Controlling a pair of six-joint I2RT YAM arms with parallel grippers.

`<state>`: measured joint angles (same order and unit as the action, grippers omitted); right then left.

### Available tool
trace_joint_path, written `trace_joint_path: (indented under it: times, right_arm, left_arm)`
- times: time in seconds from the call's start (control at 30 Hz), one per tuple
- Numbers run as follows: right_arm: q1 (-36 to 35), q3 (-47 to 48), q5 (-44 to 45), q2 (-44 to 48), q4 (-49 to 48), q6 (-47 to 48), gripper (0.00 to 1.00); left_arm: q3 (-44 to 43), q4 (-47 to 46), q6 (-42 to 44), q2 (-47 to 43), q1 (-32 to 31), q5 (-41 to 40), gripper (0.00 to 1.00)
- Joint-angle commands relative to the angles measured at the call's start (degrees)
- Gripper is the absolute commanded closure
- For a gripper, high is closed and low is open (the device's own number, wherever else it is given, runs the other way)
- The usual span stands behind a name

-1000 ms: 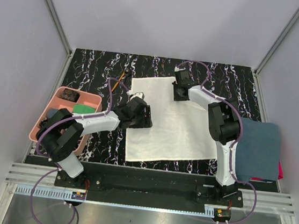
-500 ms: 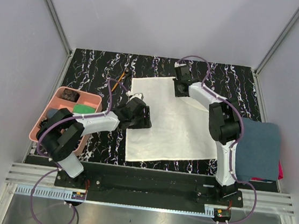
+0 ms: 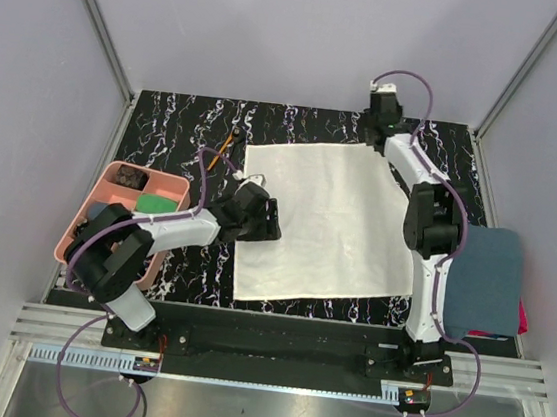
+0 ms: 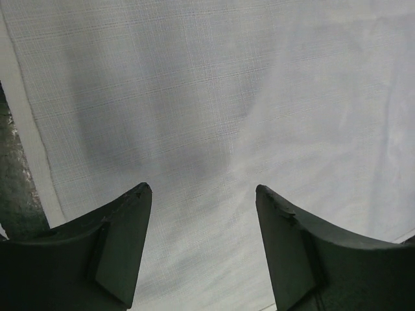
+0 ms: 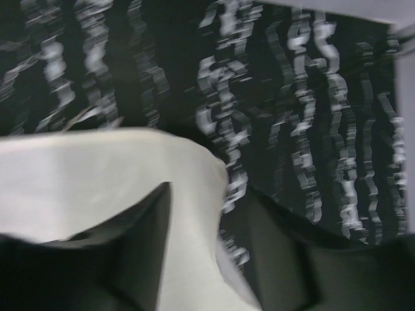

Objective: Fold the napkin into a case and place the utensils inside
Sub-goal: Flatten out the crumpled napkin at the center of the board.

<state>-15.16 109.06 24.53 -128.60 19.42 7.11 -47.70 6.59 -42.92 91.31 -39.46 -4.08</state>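
The cream napkin (image 3: 328, 219) lies spread flat as one large sheet on the black marbled table. My left gripper (image 3: 273, 221) hovers over its left edge. In the left wrist view it (image 4: 201, 189) stands open with only cloth (image 4: 214, 97) below the jaws. My right gripper (image 3: 370, 138) is at the napkin's far right corner. In the blurred right wrist view it (image 5: 207, 194) is open, and the corner of the napkin (image 5: 97, 168) lies between the fingers. An orange-handled utensil (image 3: 219, 149) with a black end rests on the table beyond the napkin's far left corner.
A pink compartment tray (image 3: 111, 177) holding dark and green items sits at the left. A dark blue-grey towel (image 3: 484, 277) lies at the right edge, with something pink under it. Enclosure walls surround the table.
My right gripper carried the napkin's folded-in corner out to the far right, spreading the cloth flat, then opened. The left gripper stayed at the left edge.
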Motion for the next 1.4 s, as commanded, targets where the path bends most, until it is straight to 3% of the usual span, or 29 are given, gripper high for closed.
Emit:
trace_joint_path:
  times: [0.0, 0.03, 0.1, 0.13, 0.27, 0.4, 0.6, 1.0, 1.37]
  right_arm:
    - [5.66, 11.77, 8.58, -6.21, 1.48, 4.58, 0.11]
    - [5.58, 17.36, 10.34, -7.01, 6.72, 2.92, 0.03]
    - [5.58, 25.45, 11.24, -7.98, 14.55, -1.03, 0.0]
    - [5.58, 27.33, 10.37, -7.64, 23.21, -7.23, 0.0]
    - [5.49, 19.48, -1.9, 0.69, 32.7, -23.26, 0.0]
    - [4.61, -10.16, -9.49, 18.53, 23.32, -30.92, 0.0]
    - [4.17, -36.24, -11.62, 33.05, 11.43, -35.49, 0.0]
    - [0.04, -56.39, -12.31, 43.77, 5.46, -37.78, 0.0]
    - [0.04, -60.1, -12.84, 48.62, 4.84, -39.02, 0.0]
  left_arm:
    - [0.15, 0.43, 0.47, -5.96, 0.35, 0.47, 0.3]
    - [0.07, 1.31, 0.29, -6.75, 0.35, 0.21, 0.27]
    - [0.24, 3.59, 0.11, -9.29, 0.35, -0.49, 0.26]
    - [0.76, 4.56, -0.15, -10.09, 0.53, -1.19, 0.25]
    - [1.65, 8.78, -0.85, -14.31, 1.14, -4.71, 0.21]
    - [0.86, 10.02, -2.52, -14.23, 2.45, -7.0, 0.22]
    - [-8.0, 9.85, -2.87, -7.03, 5.36, -8.93, 0.24]
    - [-29.97, 8.88, -1.29, 19.05, 14.49, -1.38, 0.27]
    - [-38.6, 8.44, -6.21, 32.34, 21.17, 11.79, 0.27]
